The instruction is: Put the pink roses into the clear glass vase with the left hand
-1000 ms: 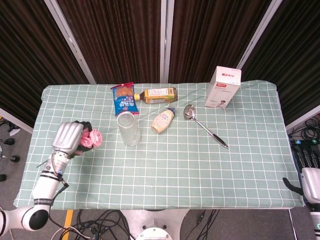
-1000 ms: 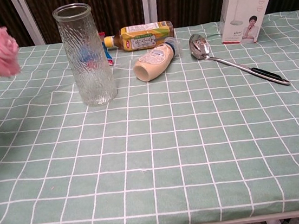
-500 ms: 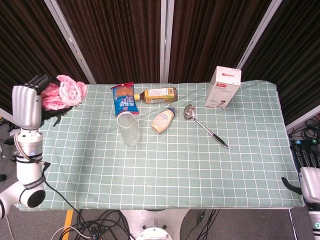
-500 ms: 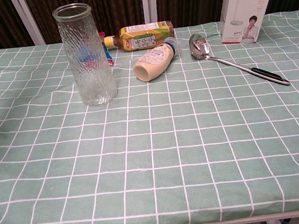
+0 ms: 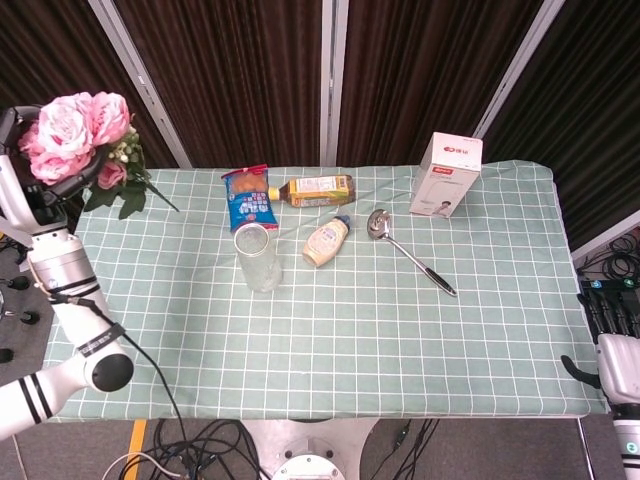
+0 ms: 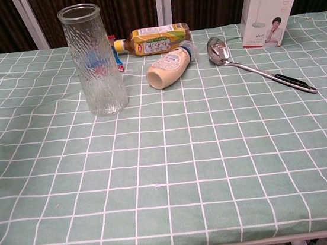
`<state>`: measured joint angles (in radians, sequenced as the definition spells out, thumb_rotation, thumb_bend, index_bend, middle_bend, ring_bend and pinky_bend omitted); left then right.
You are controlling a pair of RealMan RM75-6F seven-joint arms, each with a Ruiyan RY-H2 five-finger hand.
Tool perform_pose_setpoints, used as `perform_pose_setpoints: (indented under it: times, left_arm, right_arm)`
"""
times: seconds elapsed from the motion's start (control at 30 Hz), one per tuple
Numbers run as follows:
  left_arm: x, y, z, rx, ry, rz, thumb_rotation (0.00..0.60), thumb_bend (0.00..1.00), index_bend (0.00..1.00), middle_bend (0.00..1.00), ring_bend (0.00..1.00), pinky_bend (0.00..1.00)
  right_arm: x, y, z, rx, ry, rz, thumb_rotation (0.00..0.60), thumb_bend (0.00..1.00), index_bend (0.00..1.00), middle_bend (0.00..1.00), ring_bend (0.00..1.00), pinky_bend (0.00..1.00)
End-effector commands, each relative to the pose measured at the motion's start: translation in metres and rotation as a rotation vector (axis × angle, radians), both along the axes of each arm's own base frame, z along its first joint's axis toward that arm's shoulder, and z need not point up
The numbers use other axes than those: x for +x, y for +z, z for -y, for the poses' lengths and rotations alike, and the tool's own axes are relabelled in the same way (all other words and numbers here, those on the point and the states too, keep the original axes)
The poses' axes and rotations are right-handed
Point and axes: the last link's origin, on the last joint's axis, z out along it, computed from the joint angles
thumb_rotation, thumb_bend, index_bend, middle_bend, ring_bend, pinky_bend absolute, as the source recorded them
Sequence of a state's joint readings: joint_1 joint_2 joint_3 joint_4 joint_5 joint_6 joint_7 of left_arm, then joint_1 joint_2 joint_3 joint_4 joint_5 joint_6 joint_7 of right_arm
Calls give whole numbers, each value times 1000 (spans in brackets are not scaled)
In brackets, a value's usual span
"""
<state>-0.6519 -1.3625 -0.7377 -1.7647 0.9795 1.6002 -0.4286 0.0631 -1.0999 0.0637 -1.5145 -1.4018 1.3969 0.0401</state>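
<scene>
Fingers of the left hand point(image 5: 22, 195) grip the pink roses point(image 5: 80, 135), full blooms with green leaves, high beyond the tabletop's point(image 5: 330, 330) left edge. Clear ribbed glass vase point(image 6: 94, 60) stands upright on green checked cloth; dark curtains point(image 5: 240, 80) hang behind.

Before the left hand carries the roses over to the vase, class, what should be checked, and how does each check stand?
1. Roses held by the left hand: ok; the bunch is up in the air at the table's far left corner.
2. Vase upright with its mouth open: ok.
3. Vase empty: ok; nothing shows through the glass but the snack bag behind it.
4. Stems pointing down for entry: not ok; the leaves and a stem stick out sideways.
5. Space around the vase: ok; the squeeze bottle lies apart from it.
6. Right hand out of the way: ok; it sits at the table's right edge.
</scene>
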Motion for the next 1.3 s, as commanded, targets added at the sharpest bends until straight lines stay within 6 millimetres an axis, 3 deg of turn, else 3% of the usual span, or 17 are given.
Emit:
perform_pose_setpoints:
  times: [0.03, 0.57, 0.93, 1.23, 1.3]
  left_arm:
    - [8, -10, -2, -63, -26, 83, 600, 124, 527, 535, 515, 651]
    - [32, -66, -12, -212, -75, 138, 600, 128, 527, 535, 515, 650]
    - [19, -121, 1, -275, -84, -9, 600, 128, 526, 530, 509, 643]
    - [13, -141, 14, -323, -150, -93, 600, 109, 401, 416, 404, 554]
    - [10, -146, 17, -350, -166, -126, 600, 78, 272, 308, 310, 468]
  right_arm:
    - [-1, 0, 0, 0, -4, -1, 600, 136, 0, 0, 0, 0]
    - [-8, 0, -1, -1, -26, 15, 600, 139, 0, 0, 0, 0]
    - [-12, -2, 1, -15, -26, 35, 600, 141, 0, 0, 0, 0]
    - [-14, -2, 1, -25, -28, 45, 600, 145, 0, 0, 0, 0]
    - [-14, -4, 2, -21, -27, 46, 600, 145, 0, 0, 0, 0]
